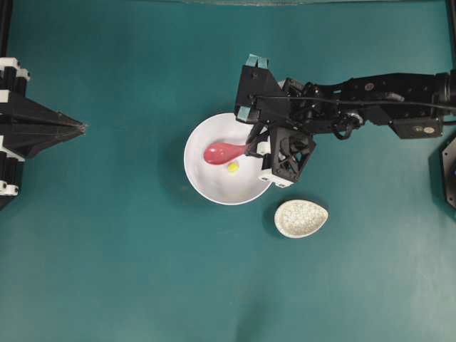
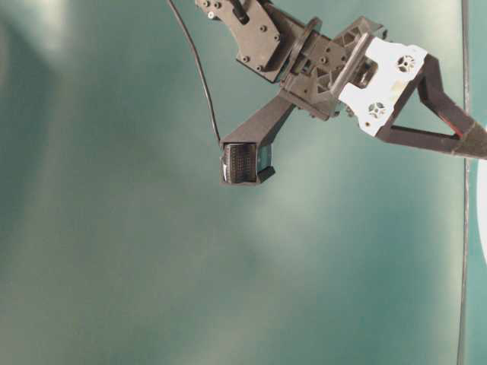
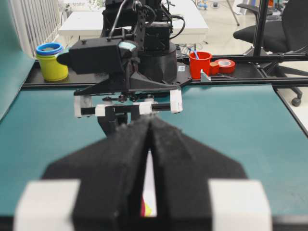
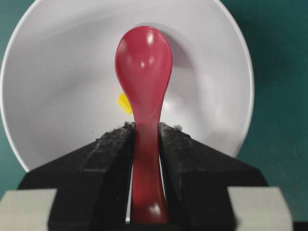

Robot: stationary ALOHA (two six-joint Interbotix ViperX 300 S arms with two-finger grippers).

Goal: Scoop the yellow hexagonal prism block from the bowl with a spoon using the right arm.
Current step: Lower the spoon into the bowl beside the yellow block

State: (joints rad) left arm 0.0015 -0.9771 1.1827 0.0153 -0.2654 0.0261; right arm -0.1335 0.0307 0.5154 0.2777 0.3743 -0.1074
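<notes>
Spoon (image 4: pixel 144 91) handle is sitting clamped between the right gripper's (image 4: pixel 145 139) two black foam pads, jaws pinching it from both sides, handle running straight back between them toward the camera. Scoop is pointing ahead of the jaws, hanging over the inside of the bowl (image 4: pixel 57 72). Whether the scoop is touching the bowl floor, can't tell.

Yellow hexagonal prism block (image 4: pixel 124 103) is lying in the bowl just ahead of the jaw tips, peeking out from one side of the spoon neck; the spoon is partly covering it in the wrist view. Overhead, the block (image 1: pixel 233 167) is sitting just beside the spoon (image 1: pixel 223 152), not in the scoop, near where the gripper (image 1: pixel 255 147) is reaching over the bowl's (image 1: pixel 206 182) rim.

Small speckled oval dish (image 1: pixel 301 218) is lying on the teal table (image 1: pixel 128 271) beside the bowl, off to one side of the right jaws, apart from both.

Left gripper (image 1: pixel 80 128) is parking well apart from the bowl at the far edge of the overhead view, tips pointing toward it. Its wrist view is showing the two foam pads (image 3: pixel 125 159) pressed together, only a thin seam between them, nothing held. Straight ahead of those jaws the right arm (image 3: pixel 125 67) is facing back. Beyond it, a yellow cup (image 3: pixel 50 65) and a red cup (image 3: pixel 199 62) are sitting on the far rail.
</notes>
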